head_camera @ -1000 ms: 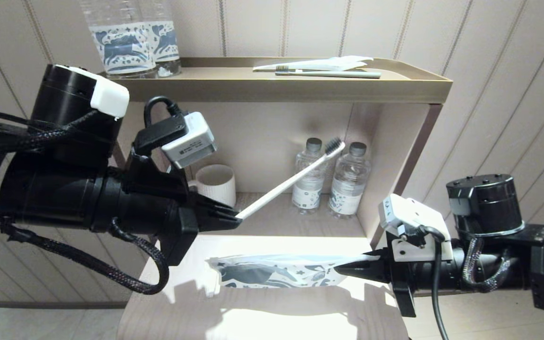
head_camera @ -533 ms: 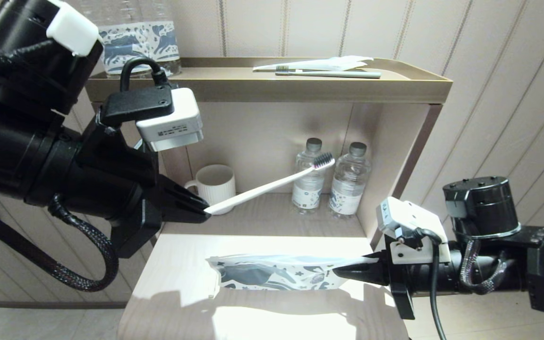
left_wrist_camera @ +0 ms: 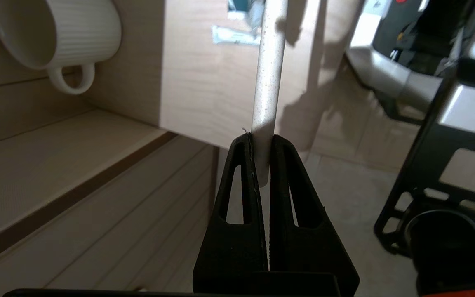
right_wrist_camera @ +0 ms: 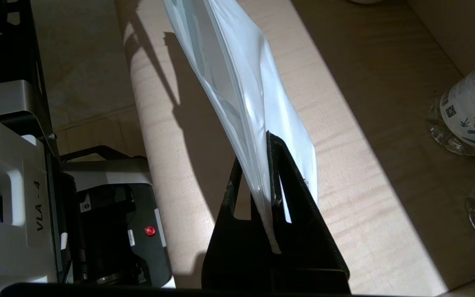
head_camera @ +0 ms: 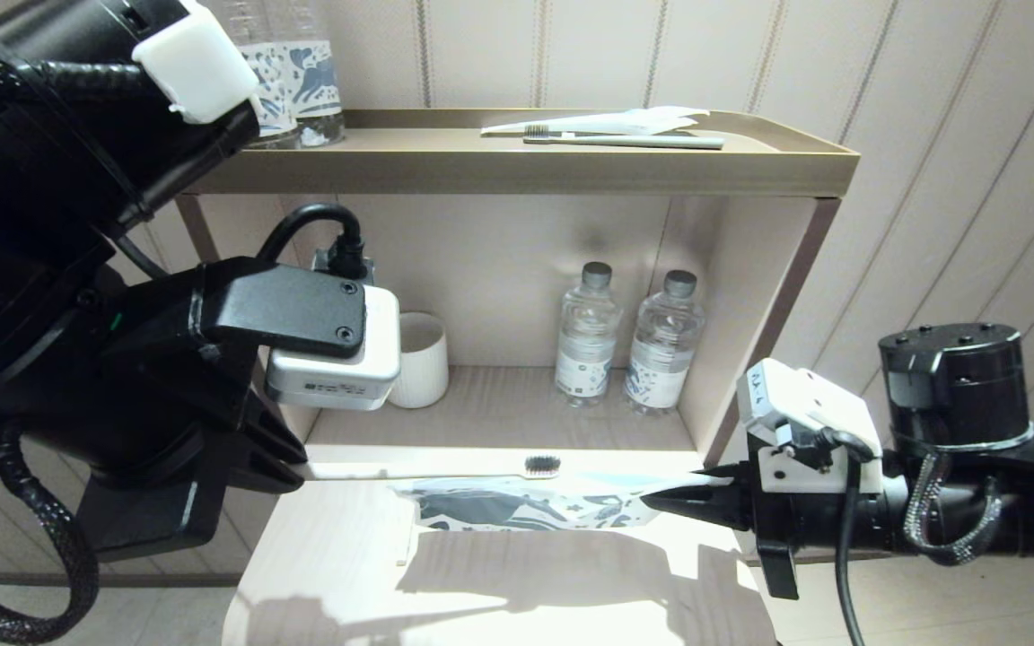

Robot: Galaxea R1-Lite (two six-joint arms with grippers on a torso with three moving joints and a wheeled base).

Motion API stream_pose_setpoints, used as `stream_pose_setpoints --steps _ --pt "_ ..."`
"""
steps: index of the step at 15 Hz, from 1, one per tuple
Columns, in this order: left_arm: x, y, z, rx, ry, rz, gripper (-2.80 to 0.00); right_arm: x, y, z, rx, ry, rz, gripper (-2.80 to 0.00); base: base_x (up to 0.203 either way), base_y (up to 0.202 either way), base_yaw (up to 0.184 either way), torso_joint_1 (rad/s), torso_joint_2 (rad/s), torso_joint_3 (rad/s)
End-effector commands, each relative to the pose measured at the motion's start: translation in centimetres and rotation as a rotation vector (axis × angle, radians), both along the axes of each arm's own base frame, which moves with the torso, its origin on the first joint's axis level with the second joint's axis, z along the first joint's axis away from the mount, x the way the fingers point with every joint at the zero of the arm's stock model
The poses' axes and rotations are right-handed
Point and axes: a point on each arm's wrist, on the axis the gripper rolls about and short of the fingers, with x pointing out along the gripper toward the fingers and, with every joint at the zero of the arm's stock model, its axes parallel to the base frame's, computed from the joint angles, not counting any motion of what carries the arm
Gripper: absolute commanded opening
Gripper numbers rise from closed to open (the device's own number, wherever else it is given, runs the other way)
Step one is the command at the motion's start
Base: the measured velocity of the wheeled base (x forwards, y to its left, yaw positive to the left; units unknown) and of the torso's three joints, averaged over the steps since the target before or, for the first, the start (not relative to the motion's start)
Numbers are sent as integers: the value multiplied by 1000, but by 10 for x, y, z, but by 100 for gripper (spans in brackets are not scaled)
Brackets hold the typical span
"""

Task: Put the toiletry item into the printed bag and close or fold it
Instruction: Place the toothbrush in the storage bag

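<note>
The white toothbrush [head_camera: 427,470] lies level, its long axis running along the printed zip pouch's [head_camera: 526,507] upper edge, black bristle head just above it. The left gripper [head_camera: 288,467] pinches the handle's tail; the right gripper [head_camera: 661,502] clamps the pouch's end. The head view shows this alignment — the right wrist view shows only the pouch's plastic edge-on, mouth unclear.

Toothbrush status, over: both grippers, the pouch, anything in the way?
Left gripper shut on toothbrush handle end, brush level, bristle head over printed bag top edge. Right gripper shut on bag's corner, lifted off the shelf. Not inserted yet. No obstruction visible.
</note>
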Motion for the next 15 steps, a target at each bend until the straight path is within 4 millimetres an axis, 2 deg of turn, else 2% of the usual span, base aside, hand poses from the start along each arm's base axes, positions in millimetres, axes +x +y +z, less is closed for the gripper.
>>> stream_pose_setpoints --steps 1,9,12,15 --pt "7 -13 -6 55 12 -9 -280 -6 -1 5 10 -23 11 -280 0 0 0 0 0 0" --pt "14 -36 -14 108 10 -35 -280 -10 3 2 6 -17 35 -280 0 0 0 0 0 0" --pt "13 -55 -19 88 -9 -80 -280 -12 4 4 8 -22 42 -280 0 0 0 0 0 0" --pt "13 -61 -18 66 -29 -93 -280 -13 3 6 15 -24 50 -280 0 0 0 0 0 0"
